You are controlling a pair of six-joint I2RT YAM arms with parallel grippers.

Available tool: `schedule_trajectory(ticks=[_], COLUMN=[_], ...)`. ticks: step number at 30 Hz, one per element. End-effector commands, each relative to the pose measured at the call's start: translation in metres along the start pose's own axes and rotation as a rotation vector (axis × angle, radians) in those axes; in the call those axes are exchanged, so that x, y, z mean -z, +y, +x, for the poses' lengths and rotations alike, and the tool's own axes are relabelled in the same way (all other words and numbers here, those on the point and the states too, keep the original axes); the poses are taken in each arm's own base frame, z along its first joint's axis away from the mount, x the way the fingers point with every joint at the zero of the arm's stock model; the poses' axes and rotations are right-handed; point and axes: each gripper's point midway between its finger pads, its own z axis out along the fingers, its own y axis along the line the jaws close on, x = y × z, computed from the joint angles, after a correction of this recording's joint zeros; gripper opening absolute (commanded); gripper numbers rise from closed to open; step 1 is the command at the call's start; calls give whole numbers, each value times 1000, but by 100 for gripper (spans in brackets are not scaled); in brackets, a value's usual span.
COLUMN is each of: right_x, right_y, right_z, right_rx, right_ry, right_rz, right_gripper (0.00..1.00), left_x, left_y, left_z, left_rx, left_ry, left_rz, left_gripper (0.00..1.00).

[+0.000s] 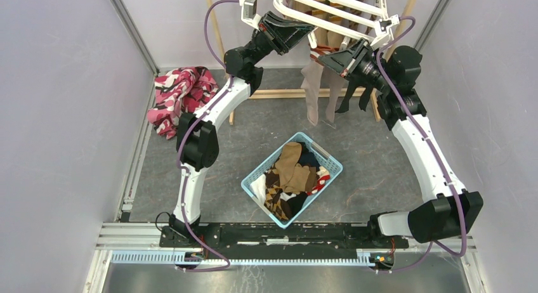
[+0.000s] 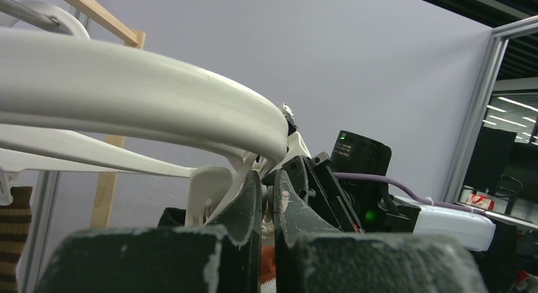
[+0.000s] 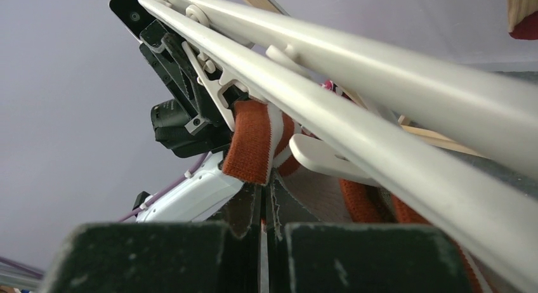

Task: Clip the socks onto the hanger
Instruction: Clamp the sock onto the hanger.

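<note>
The white hanger [image 1: 330, 7] hangs at the top centre, with a tan sock [image 1: 312, 93] and a black sock [image 1: 355, 97] dangling below it. My left gripper [image 1: 311, 32] reaches up under the hanger's bars [image 2: 158, 109]. Its jaws [image 2: 268, 185] are pinched on a small white clip. My right gripper [image 1: 321, 59] is just beneath, shut [image 3: 263, 195] on the red-and-white striped cuff [image 3: 257, 141] of a grey sock. The cuff rises to a clip under the hanger bar [image 3: 380, 71]. More socks [image 1: 293, 172] lie in the basket.
A light blue mesh basket [image 1: 254, 174] stands mid-floor between the arms. A pink, red and black patterned cloth [image 1: 181, 96] lies at the left wall. The wooden frame stand [image 1: 288, 92] crosses behind the hanging socks. Grey walls close both sides.
</note>
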Motion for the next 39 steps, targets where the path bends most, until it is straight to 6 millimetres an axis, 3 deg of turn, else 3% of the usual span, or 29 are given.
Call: schedule_trajectory(ticks=[1,10,23,32,39], right_x=[-6,-15,-19,-11,-9], right_y=[8,11,24,19,26], right_z=[-15,-7,-12,3,2], right_rx=[24,33,16,7,2], right_ry=[-35,-20,-27,4,7], right_rz=[-10,-10,-63,-60,-78], right_gripper=[0,0,0,0,0], left_x=[-8,-8,-5,-6,-6], left_y=[-34,-35,-33,-33,-33], left_z=[-14,-14,-9,-10,-10], left_rx=[-55,-62,-73,-123,-143], left_ry=[-1,0,12,10,10], left_rz=[116,120,127,129,132], left_gripper=[6,6,6,6,5])
